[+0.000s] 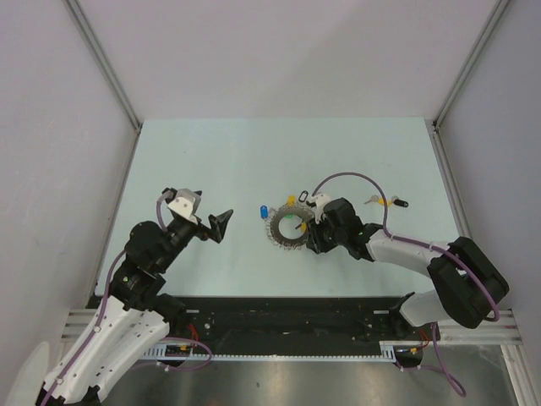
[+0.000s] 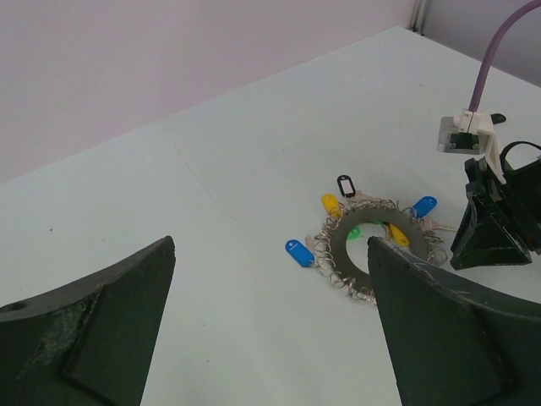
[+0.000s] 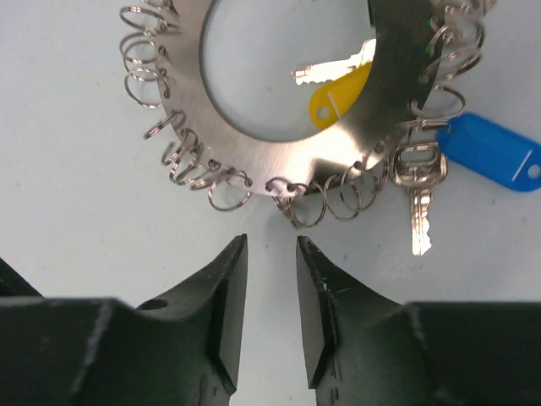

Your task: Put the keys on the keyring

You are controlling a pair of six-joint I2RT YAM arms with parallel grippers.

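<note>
The keyring (image 1: pixel 288 227) is a flat grey metal ring edged with small wire loops, lying mid-table. Keys with blue (image 1: pixel 264 211), yellow (image 1: pixel 292 200) and green (image 1: pixel 302 227) heads sit at it. In the right wrist view the keyring (image 3: pixel 279 156) lies just beyond my right gripper (image 3: pixel 271 254), which is open by a narrow gap with nothing between its fingers. A yellow-headed key (image 3: pixel 338 97) shows through the hole, and a blue-tagged key (image 3: pixel 494 152) hangs at the right. My left gripper (image 1: pixel 207 211) is wide open, left of the ring, holding nothing.
Two loose keys, yellow-headed (image 1: pixel 385 202) and black-headed (image 1: pixel 400 203), lie on the table to the right of the ring, behind my right arm. Grey walls with metal rails (image 1: pixel 110 68) enclose the pale table on three sides.
</note>
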